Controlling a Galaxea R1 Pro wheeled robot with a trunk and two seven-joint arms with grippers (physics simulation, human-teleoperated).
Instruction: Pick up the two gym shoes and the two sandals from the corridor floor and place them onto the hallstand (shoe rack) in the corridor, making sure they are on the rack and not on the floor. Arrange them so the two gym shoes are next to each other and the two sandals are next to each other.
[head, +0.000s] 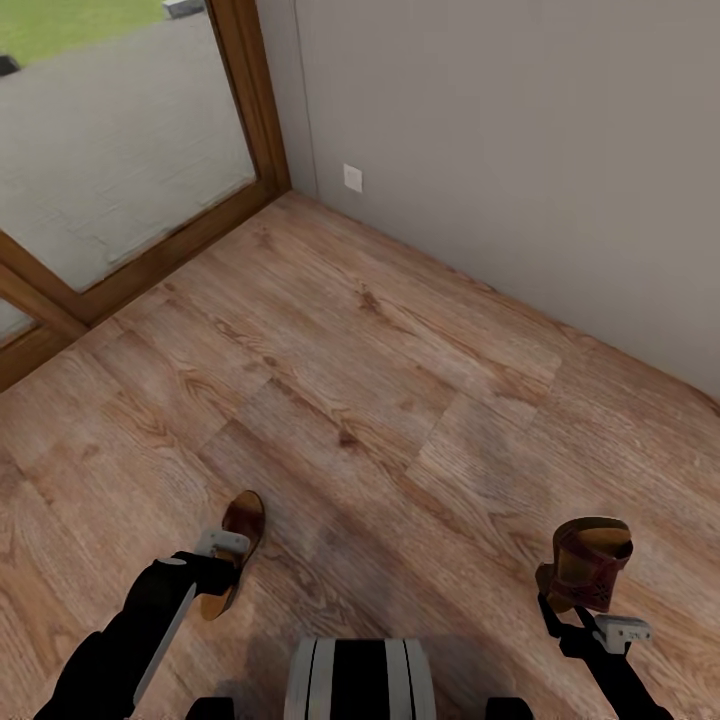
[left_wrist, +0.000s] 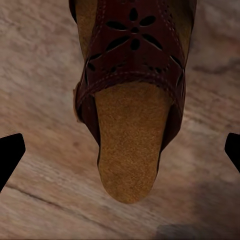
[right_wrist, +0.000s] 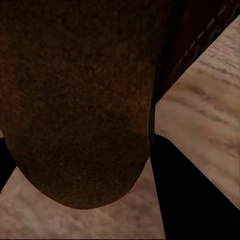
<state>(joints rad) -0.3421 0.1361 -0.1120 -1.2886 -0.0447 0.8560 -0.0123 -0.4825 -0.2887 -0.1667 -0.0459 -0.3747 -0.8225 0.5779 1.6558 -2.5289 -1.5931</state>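
Observation:
Two brown sandals show; the gym shoes and the hallstand are out of view. One sandal (head: 243, 525) lies low at the left over the corridor floor (head: 360, 380), under my left gripper (head: 228, 562). In the left wrist view this sandal (left_wrist: 131, 150) shows its tan insole and patterned strap. It sits between the black fingertips (left_wrist: 10, 155), which stand wide apart and clear of its sides. At the lower right, my right gripper (head: 578, 605) is shut on the other sandal (head: 590, 562) and holds it above the floor. Up close, that sandal (right_wrist: 80, 100) looks dark.
A grey wall (head: 520, 150) with a small white socket (head: 352, 177) runs along the right. A wood-framed glass door (head: 120, 160) closes the far left. Bare plank floor stretches between them. My trunk (head: 360, 680) shows at the bottom centre.

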